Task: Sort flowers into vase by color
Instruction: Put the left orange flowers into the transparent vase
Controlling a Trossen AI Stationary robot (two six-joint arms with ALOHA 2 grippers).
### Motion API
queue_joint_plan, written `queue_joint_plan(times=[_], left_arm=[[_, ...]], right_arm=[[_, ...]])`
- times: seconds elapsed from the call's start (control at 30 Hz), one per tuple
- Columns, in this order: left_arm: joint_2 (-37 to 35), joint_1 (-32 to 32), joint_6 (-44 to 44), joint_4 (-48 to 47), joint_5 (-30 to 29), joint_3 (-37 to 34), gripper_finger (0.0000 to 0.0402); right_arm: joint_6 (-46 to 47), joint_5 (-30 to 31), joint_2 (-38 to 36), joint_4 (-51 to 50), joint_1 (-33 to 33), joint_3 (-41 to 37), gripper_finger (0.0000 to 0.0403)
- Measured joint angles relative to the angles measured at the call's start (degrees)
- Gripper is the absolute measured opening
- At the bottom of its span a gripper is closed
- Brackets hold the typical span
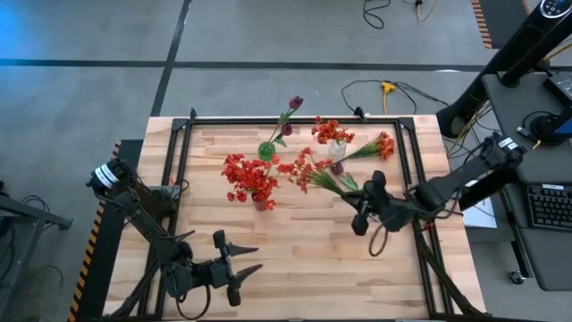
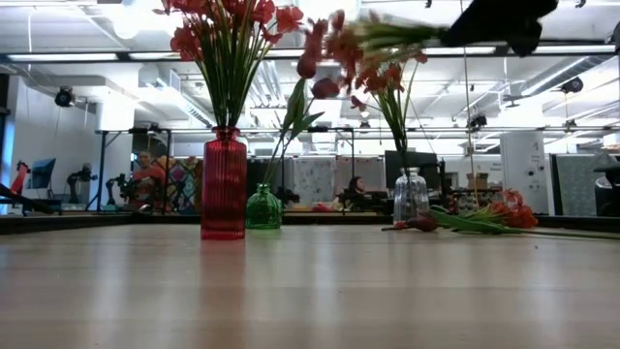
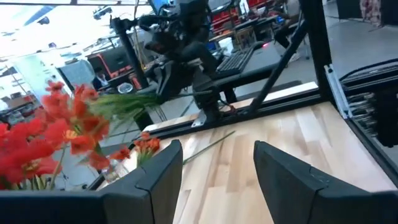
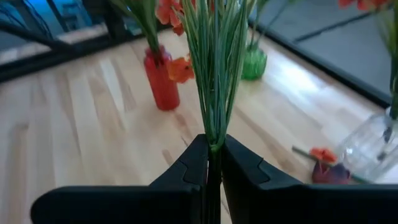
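Note:
My right gripper (image 1: 355, 199) is shut on an orange-red flower stem (image 1: 308, 172), held high above the table (image 2: 363, 44) between the red vase (image 1: 261, 204) and the clear vase (image 1: 337, 148). The red vase holds red blooms (image 1: 246, 174). The green vase (image 1: 266, 150) holds a purple bud (image 1: 295, 103). Orange-red blooms (image 1: 331, 130) stand in the clear vase. Another orange-red stem (image 1: 380, 145) and a purple bud (image 1: 336, 167) lie flat on the table by the clear vase. My left gripper (image 1: 248, 261) is open near the table's near-left corner, touching nothing. My right gripper pinches the orange-red flower between its two fingers at the bottom of the stem, where the thin green leaves bunch together (image 4: 214, 140). The fingers come about level from the table's right, and the stem runs on straight ahead of them. The flower is lifted clear, blooms toward the table's left.
A black metal frame (image 1: 295, 119) runs along the table's far, left and right edges. Bare wood (image 1: 304, 259) stretches between the vases and the near edge. People and workstations show in the room beyond the table.

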Motion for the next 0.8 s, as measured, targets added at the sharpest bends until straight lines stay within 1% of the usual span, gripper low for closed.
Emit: queue_joint_plan(times=[0.1, 0.17, 0.27, 0.4, 0.47, 0.53, 0.63, 0.7, 0.77, 0.8], left_arm=[[0.0, 0.1, 0.5, 0.2, 2.6, 0.7, 0.0181], [0.0, 0.3, 0.5, 0.3, 4.8, 0.9, 0.0181], [0.0, 1.2, 0.5, 2.2, 6.8, 0.8, 0.0181], [0.0, 2.5, 0.0, 4.6, 7.0, 0.7, 0.0181], [0.0, 2.9, 0.0, 5.3, 8.1, 0.7, 0.0181], [0.0, 3.5, 0.3, 5.8, 10.4, 0.7, 0.0181], [0.0, 4.6, 1.0, 7.5, 13.2, 0.7, 0.0182], [0.0, 5.5, 1.6, 8.9, 14.7, 0.7, 0.0184], [0.5, 6.5, 2.4, 11.2, 17.1, 0.7, 0.0189], [0.9, 7.0, 3.1, 12.6, 18.6, 0.6, 0.0191]], right_arm=[[-2.8, 2.9, -0.9, 3.5, 2.6, 0.0, 0.0029], [-6.2, 4.2, -0.9, 7.7, 3.9, 0.0, 0.0029], [-12.8, 4.0, -0.1, 15.4, 5.4, 0.0, 0.0029], [-21.8, 2.8, 0.4, 25.4, 8.3, 0.0, 0.0029], [-26.5, 1.8, 0.6, 30.9, 9.9, 0.0, 0.0029], [-32.4, -0.6, 1.4, 37.5, 11.1, -0.2, 0.0029], [-40.7, -7.8, 4.1, 49.6, 11.5, -1.6, 0.0029], [-45.5, -13.6, 7.0, 58.8, 11.3, -2.9, 0.0029], [-49.5, -17.3, 10.5, 65.6, 10.7, -3.2, 0.0029], [-51.1, -18.0, 12.3, 68.3, 10.4, -3.2, 0.0029]])
